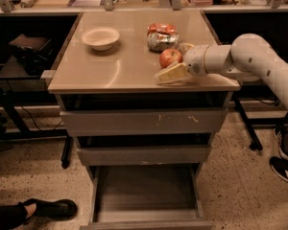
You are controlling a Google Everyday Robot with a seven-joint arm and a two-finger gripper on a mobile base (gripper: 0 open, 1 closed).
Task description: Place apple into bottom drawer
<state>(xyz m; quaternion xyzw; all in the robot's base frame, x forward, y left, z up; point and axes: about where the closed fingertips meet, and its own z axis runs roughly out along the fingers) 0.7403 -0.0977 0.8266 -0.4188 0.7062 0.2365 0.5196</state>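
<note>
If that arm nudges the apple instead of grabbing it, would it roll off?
Likely yes: the apple is round on a smooth cabinet top, near the front edge. It looks firm, so the gripper, right at it, probably won't bruise it. The foil snack bag behind might block rolling backward.
</note>
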